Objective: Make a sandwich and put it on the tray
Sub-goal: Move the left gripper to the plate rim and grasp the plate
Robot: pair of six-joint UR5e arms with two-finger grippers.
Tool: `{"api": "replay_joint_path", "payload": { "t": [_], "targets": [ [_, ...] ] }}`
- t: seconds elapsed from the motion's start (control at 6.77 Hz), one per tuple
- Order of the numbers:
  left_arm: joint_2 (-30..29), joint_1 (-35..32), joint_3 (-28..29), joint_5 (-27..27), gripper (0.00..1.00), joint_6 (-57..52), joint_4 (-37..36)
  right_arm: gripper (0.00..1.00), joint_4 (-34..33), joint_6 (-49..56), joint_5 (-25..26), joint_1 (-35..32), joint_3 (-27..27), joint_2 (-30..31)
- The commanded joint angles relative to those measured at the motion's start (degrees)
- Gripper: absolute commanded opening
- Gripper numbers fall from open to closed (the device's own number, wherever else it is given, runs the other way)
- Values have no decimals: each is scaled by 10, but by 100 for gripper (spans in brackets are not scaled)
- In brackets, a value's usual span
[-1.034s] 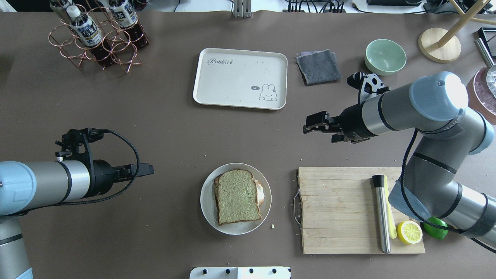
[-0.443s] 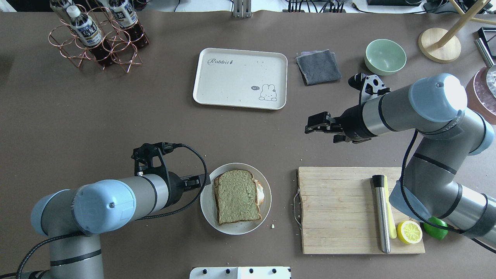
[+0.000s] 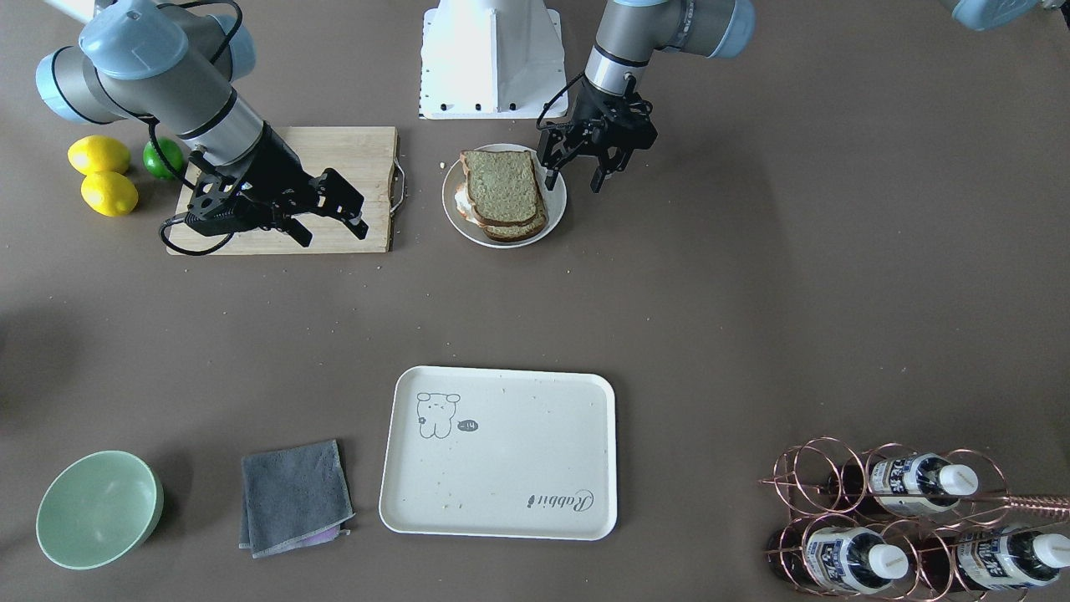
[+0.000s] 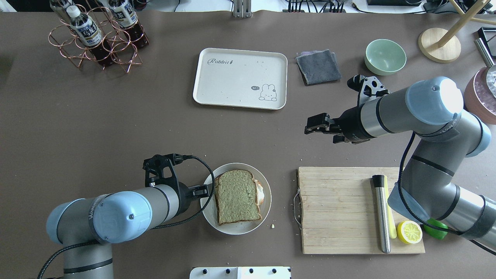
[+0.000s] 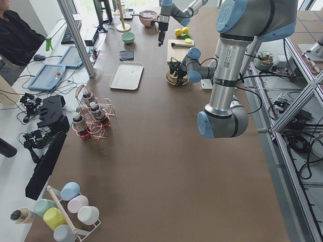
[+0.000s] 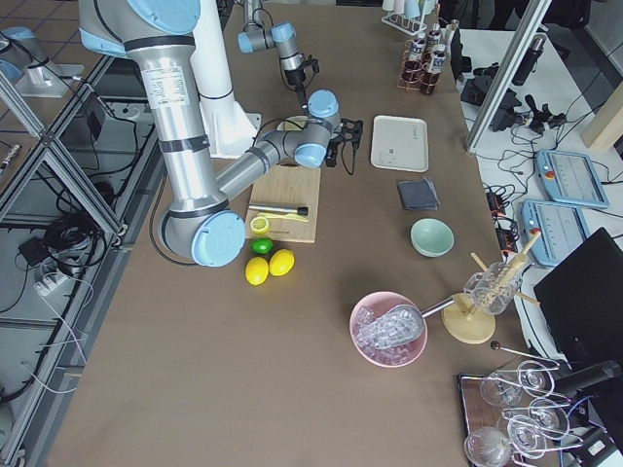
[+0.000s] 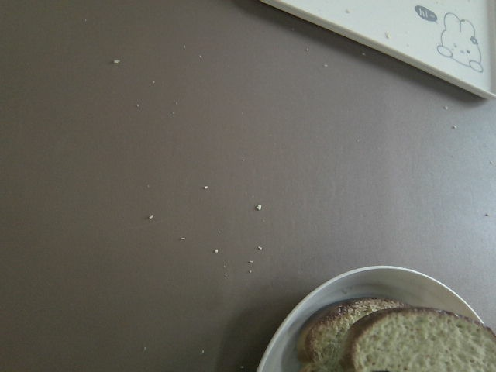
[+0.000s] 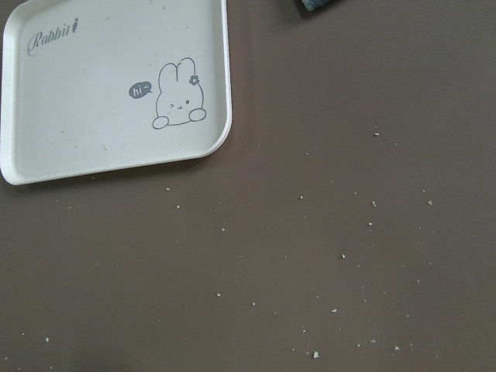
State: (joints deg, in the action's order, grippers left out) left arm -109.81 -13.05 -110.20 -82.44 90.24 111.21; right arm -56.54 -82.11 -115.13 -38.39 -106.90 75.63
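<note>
The sandwich (image 4: pixel 236 195) lies on a small round white plate (image 4: pixel 236 231) at the table's near middle, with egg showing at its right side. It also shows in the front view (image 3: pixel 501 188) and the left wrist view (image 7: pixel 403 341). My left gripper (image 3: pixel 573 186) is open and points down at the plate's left rim, one finger over the rim and one outside it; I cannot tell whether it touches. The cream tray (image 4: pixel 232 77) lies empty at the far middle. My right gripper (image 4: pixel 309 127) is open and empty, hovering between the tray and the cutting board.
A wooden cutting board (image 4: pixel 337 209) right of the plate holds a steel tool (image 4: pixel 381 217) and a lemon half (image 4: pixel 409 231). A grey cloth (image 4: pixel 318 66) and a green bowl (image 4: pixel 384 56) lie right of the tray. A bottle rack (image 4: pixel 97 38) stands far left.
My left arm has swung right from the table's left side until its gripper is at the plate's left rim. The right arm has barely moved.
</note>
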Motion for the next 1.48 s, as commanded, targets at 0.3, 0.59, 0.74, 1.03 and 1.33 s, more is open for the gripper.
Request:
{"api": "replay_joint_path", "payload": {
  "t": [0.3,0.59,0.74,1.03,1.33],
  "targets": [
    [-22,43,49,47,54,37,23,100,-1,-1,16,9,0,0],
    [-22,42,48,47,9,37,23,100,-1,-1,17,12,2,0],
    [-20,37,44,42,0,34,23,100,-1,-1,22,15,2,-2],
    [-22,29,38,38,0,35,23,100,-1,-1,27,22,3,-3],
    [-43,11,25,22,0,40,17,100,1,-1,26,21,3,0]
  ]
}}
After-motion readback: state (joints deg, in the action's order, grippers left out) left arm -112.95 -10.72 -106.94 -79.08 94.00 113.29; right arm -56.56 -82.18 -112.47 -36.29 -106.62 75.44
